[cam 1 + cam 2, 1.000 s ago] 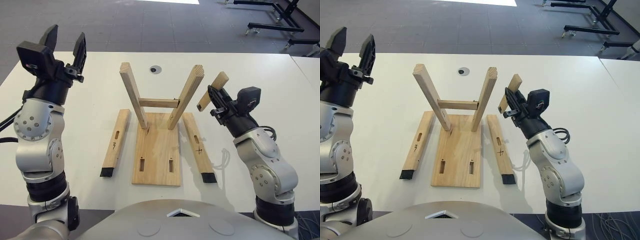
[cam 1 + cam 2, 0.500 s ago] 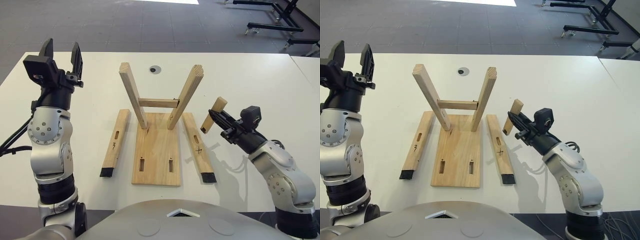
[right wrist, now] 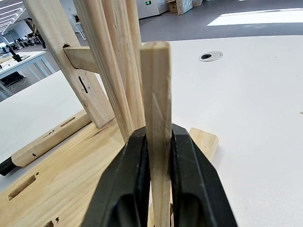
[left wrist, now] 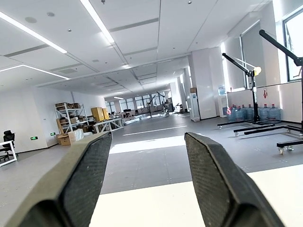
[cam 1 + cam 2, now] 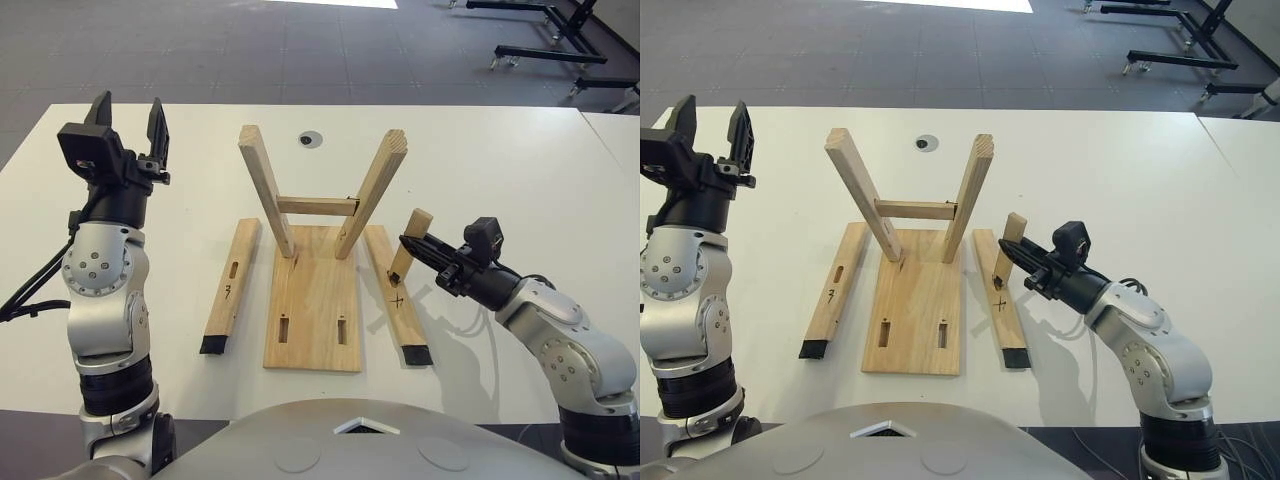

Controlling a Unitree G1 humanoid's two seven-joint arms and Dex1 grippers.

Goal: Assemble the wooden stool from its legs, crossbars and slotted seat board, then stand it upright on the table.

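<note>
The slotted seat board (image 5: 312,300) lies flat mid-table. Two legs (image 5: 265,190) (image 5: 372,192) stand slanted in its far slots, joined by a crossbar (image 5: 317,206). Two loose legs lie flat beside the board, one on the left (image 5: 231,285) and one on the right (image 5: 397,296). My right gripper (image 5: 412,246) is shut on a short crossbar (image 5: 409,245), held upright just above the right loose leg. That short crossbar (image 3: 156,123) shows clamped between the black fingers (image 3: 135,175), close to the standing legs. My left gripper (image 5: 127,120) is raised over the table's left side, open and empty, fingers (image 4: 215,184) apart.
A round grommet hole (image 5: 312,139) sits in the white table (image 5: 520,170) behind the standing legs. A thin cable (image 5: 445,318) loops on my right arm. Black equipment frames (image 5: 545,50) stand on the floor beyond the far right edge.
My right gripper has carried the short crossbar down and leftward, from beside the right standing leg to just above the right loose leg. My left arm has lowered slightly, still open.
</note>
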